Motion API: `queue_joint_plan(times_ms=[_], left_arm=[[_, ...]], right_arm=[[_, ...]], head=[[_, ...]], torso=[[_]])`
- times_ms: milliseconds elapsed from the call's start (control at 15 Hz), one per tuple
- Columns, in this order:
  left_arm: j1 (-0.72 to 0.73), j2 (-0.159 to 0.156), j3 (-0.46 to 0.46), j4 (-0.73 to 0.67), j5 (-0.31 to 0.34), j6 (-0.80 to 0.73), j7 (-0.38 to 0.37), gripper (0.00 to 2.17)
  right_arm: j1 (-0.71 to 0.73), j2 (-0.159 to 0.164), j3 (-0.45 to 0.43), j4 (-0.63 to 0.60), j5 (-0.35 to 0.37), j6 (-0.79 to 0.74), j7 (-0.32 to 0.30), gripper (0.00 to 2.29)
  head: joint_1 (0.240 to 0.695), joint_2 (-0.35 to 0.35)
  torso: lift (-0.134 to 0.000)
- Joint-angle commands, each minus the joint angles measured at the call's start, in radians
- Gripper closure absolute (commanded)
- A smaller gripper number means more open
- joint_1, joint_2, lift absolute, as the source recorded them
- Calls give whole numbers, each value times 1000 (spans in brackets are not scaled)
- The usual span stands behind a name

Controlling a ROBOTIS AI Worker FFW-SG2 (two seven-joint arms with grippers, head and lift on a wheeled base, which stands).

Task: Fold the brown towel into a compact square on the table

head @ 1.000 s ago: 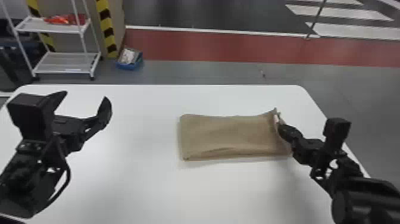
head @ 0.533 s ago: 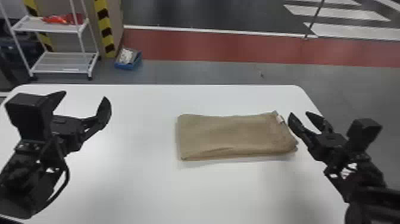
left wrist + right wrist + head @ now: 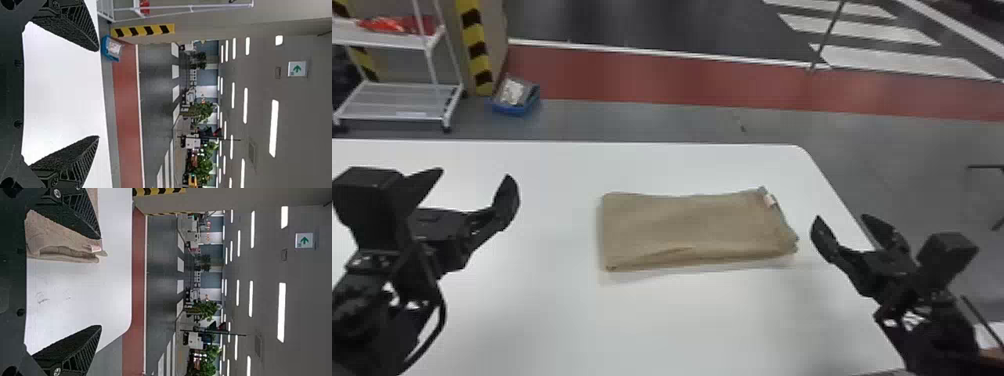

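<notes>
In the head view the brown towel [image 3: 692,227] lies folded into a flat rectangle on the white table, with a small pale tag at its far right corner. My left gripper [image 3: 474,187] stands open at the table's left side, well apart from the towel. Just off the towel's right end is my right gripper [image 3: 842,227], also open and holding nothing. The left wrist view has the left gripper [image 3: 98,94] spread over bare tabletop. In the right wrist view, the right gripper [image 3: 101,282] has its fingers apart, one overlapping the layered end of the towel [image 3: 58,239].
The white table [image 3: 682,320] has its right edge beneath the right arm. Beyond the far edge, on the floor, are a white shelf cart [image 3: 397,100] and a blue bin [image 3: 514,107] at the left.
The right gripper has let go of the towel's right end, opened and moved away to the right. That end now lies flatter. The left arm has moved a little.
</notes>
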Motion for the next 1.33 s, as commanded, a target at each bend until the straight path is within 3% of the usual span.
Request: queue_joint_plan(times_ms=[0,200,467,733,1267], left_arm=[[-22,-38,-88,2,9,26,7,97],[-79,-84,-223,48,8,87,29,191],[-189,-168,-337,163,6,189,58,340],[-303,-223,-383,308,4,247,58,343],[-367,-234,-361,421,-72,299,62,356]], right_arm=[[42,-2,-33,-10,-21,-38,2,70],[83,-2,-70,-32,-50,-62,8,73],[118,-1,-73,-33,-50,-115,11,83],[131,-4,-70,-32,-41,-142,20,83],[98,-25,-65,45,-38,-182,40,83]], head=[[695,-242],[695,-344],[695,-350],[695,-350],[695,-350]], torso=[[-128],[-128],[-128],[-128],[-128]])
